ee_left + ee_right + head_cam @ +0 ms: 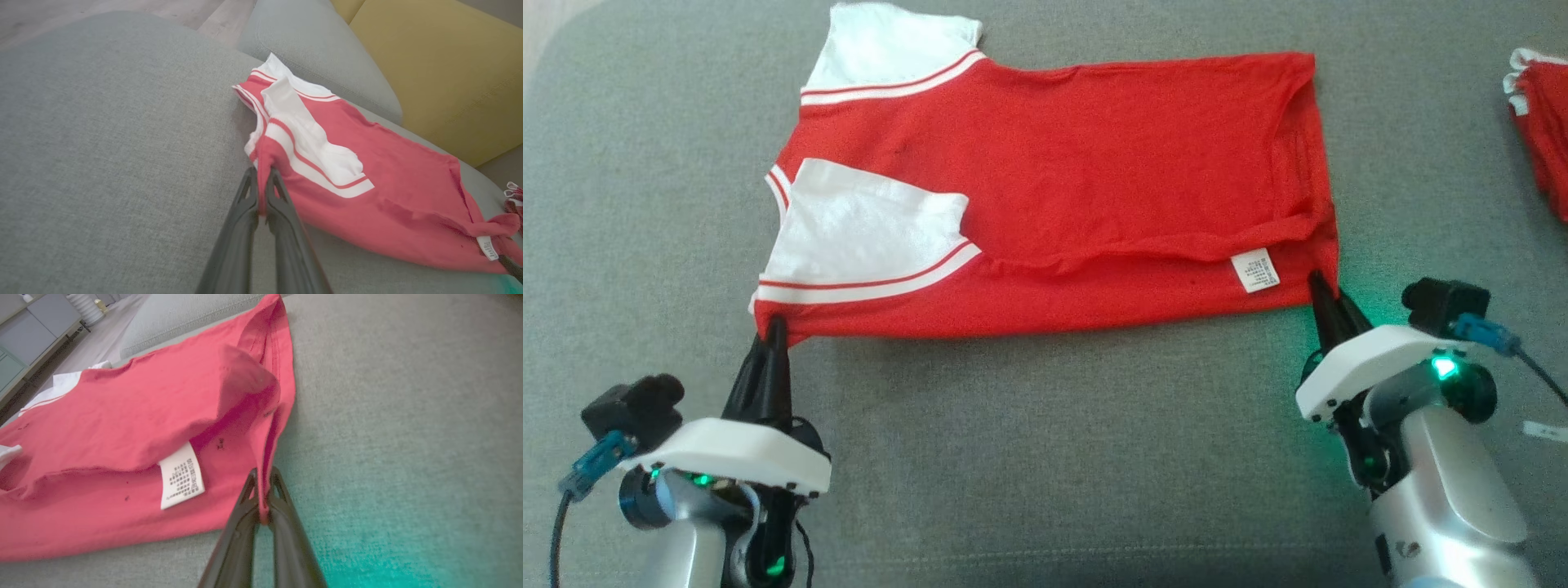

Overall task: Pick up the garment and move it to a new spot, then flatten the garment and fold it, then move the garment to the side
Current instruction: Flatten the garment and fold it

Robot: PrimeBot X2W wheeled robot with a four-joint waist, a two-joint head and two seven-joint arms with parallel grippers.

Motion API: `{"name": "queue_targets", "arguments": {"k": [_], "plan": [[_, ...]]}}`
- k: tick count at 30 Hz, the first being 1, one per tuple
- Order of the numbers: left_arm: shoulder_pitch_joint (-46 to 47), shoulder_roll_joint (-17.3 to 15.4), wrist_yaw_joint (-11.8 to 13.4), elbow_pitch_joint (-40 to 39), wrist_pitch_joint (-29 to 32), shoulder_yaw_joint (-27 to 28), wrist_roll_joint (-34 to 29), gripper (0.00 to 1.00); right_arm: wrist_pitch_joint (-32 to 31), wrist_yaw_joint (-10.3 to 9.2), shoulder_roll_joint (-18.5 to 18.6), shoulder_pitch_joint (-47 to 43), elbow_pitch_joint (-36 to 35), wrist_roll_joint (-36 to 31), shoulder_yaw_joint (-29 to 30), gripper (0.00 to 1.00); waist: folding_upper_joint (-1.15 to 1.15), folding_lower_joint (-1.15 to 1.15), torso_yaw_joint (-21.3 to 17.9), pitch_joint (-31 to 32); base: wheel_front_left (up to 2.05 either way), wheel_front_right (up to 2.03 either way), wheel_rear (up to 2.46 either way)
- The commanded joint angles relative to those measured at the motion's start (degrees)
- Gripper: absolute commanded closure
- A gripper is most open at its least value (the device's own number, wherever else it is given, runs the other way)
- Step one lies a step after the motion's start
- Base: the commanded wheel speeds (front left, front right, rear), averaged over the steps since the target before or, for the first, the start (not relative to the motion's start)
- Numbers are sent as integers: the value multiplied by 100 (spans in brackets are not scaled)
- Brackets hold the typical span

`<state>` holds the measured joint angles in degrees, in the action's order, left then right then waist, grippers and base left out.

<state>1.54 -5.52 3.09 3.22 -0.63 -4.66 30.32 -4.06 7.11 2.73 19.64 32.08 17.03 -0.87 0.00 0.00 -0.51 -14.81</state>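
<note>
The garment (1094,180) is a red T-shirt with white sleeves and striped shoulder seams, lying folded lengthwise on a grey cushion. A white care label (1254,270) shows near its right hem. My left gripper (774,325) is shut on the garment's near left corner, by the sleeve end (261,163). My right gripper (1316,282) is shut on the near right hem corner, and the red cloth (263,490) is pinched between its fingers (245,506) and lifted into a small ridge.
The grey sofa cushion (1045,441) stretches wide in front of the shirt. Another red and white cloth (1543,122) lies at the far right edge. A yellow backrest (441,65) rises behind the seat. Wooden floor (184,12) lies beyond the cushion's end.
</note>
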Motion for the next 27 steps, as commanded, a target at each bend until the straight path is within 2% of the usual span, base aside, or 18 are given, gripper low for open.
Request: {"name": "queue_targets", "arguments": {"k": [1, 5, 10, 17, 22, 27], "plan": [[109, -89, 0, -256, -110, 210, -23, 100, -26, 37, 15, 136, -298, 34, -66, 100, 0, 0, 0, 71, 0, 0, 0], [-16, -157, -5, -539, -156, 202, -75, 100, -216, 37, 15, -107, -806, 139, -8, 100, 0, 0, -5, 196, 0, 0, 0], [-422, -267, 23, -1176, -22, 118, -164, 100, -705, 37, 105, -729, -1926, 291, 15, 100, 0, 0, -45, 311, 0, 0, 0], [-1301, -319, 201, -1964, 269, -4, -240, 100, -1321, 37, 118, -1816, -3292, 338, 220, 100, 0, 0, -119, 351, 0, 0, 0], [-1776, -202, 261, -1931, 420, -131, -83, 100, -1452, 37, 63, -2308, -3593, 396, 429, 100, 0, 0, -142, 346, 0, 0, 0], [-1792, -171, 241, -1545, 434, -150, 23, 100, -1473, 37, 29, -2397, -3447, 449, 458, 100, 0, 0, -162, 348, 0, 0, 0]]}}
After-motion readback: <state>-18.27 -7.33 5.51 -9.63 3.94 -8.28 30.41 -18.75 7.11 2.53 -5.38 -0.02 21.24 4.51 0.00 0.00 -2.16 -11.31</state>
